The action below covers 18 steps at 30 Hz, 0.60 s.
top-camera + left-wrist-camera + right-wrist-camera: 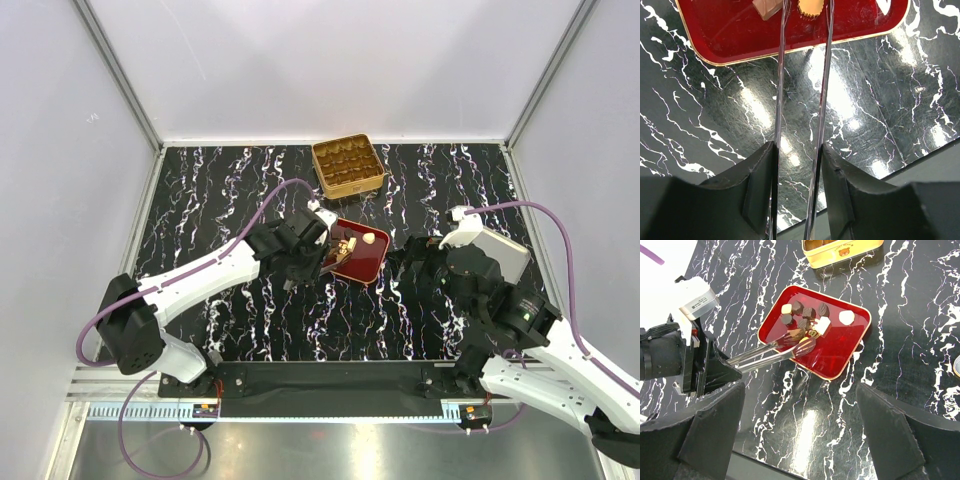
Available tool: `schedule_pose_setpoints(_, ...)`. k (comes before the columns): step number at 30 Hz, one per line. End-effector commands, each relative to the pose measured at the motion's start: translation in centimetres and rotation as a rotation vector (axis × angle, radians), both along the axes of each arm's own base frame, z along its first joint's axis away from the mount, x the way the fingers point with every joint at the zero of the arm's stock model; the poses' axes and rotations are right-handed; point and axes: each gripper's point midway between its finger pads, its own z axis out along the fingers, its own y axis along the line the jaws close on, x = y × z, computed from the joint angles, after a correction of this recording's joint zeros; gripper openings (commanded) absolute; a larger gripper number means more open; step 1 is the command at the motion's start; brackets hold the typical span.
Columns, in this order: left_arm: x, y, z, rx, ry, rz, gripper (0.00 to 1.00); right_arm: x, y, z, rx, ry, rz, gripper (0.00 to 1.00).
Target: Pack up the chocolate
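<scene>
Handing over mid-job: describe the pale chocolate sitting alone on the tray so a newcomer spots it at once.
Find the glossy red tray mid-way across the black marbled table, near the gold tin. The other chocolates cluster at the end where the tongs reach; the cream chocolate lies apart, toward the opposite end. It is rounded, pale and touches nothing else.

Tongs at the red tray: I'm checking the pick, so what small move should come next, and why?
Probably squeeze the tongs slightly tighter, then lift. The left gripper has its jaws clamped on them, and their tips straddle a round tan chocolate lying in the red tray.
</scene>
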Motion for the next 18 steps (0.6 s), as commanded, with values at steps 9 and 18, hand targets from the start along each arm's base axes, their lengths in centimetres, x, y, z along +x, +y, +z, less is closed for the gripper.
schedule_pose_setpoints(9, 0.9, -1.9, 4.1, -0.094, -0.063, -0.010, 0.31, -0.1, -0.3, 2.1, 0.049, -0.040, -0.014, 1.00)
schedule_pose_setpoints(18, 4.5, -1.7, 12.0, -0.112, -0.199, 0.047, 0.29, 0.0, -0.3, 2.6, 0.051, -0.054, -0.011, 1.00)
